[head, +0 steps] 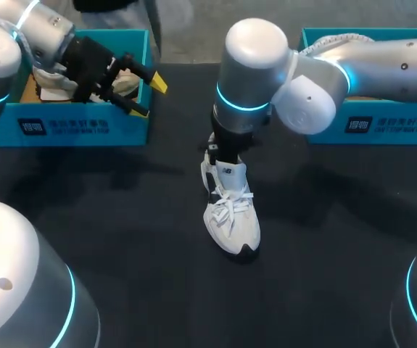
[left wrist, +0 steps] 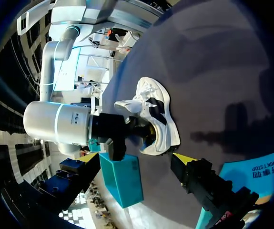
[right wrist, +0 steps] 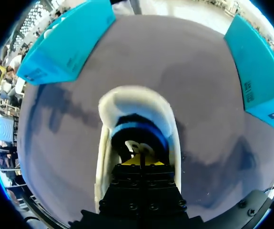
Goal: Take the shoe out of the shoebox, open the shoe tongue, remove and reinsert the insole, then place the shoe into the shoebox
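A white laced shoe (head: 231, 214) stands on the black table near the middle, toe toward the front edge. My right arm reaches in from the right, and its gripper (head: 221, 161) points down into the shoe's heel opening. In the right wrist view the right gripper (right wrist: 143, 159) is shut, its yellow tips deep inside the shoe (right wrist: 110, 107) by the blue lining; whether it pinches the insole is hidden. My left gripper (head: 149, 97) hangs open and empty over the left shoebox (head: 85, 125). Both of its fingertips (left wrist: 179, 158) show, short of the shoe (left wrist: 158, 117).
A second teal shoebox (head: 371, 123) stands at the back right under my right arm, with no shoe showing in it. The left box holds a pale shoe (head: 125, 81) and paper. The black table (head: 143, 246) lies open toward the front.
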`<state>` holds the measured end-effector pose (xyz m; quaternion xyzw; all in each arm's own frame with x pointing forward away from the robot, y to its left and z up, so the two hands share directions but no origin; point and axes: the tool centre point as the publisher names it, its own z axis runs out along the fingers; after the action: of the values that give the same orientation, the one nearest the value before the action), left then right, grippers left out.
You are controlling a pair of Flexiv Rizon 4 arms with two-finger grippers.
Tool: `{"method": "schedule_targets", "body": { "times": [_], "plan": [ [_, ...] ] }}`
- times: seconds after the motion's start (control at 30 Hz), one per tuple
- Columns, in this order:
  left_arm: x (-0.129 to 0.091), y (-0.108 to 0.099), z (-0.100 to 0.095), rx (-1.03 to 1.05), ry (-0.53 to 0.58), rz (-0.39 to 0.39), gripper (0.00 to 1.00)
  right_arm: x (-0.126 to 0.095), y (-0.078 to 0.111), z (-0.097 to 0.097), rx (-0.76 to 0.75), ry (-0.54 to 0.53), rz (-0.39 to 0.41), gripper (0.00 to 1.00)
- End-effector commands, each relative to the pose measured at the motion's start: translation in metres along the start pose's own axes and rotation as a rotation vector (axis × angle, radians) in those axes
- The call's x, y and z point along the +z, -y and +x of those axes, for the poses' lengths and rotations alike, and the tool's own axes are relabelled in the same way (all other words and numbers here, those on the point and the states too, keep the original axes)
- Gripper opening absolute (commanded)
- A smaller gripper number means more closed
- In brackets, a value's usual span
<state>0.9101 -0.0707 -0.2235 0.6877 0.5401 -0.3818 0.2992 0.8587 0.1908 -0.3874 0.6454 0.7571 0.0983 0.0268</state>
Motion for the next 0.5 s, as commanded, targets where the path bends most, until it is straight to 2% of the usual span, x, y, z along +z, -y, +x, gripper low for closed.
{"method": "schedule_targets", "body": {
  "times": [0.03,0.27,0.5],
  "plan": [
    [-0.002,0.002,-0.001,0.002,-0.003,-0.001,1.00,-0.017,-0.001,0.000,-0.001,0.032,-0.030,0.00],
    [-0.003,0.002,-0.002,0.011,-0.006,0.003,1.00,-0.016,-0.014,0.000,0.008,0.065,-0.109,0.00],
    [-0.003,0.003,-0.001,0.014,-0.015,0.010,1.00,-0.001,-0.019,0.003,-0.005,0.078,-0.126,0.00]
  ]
}}
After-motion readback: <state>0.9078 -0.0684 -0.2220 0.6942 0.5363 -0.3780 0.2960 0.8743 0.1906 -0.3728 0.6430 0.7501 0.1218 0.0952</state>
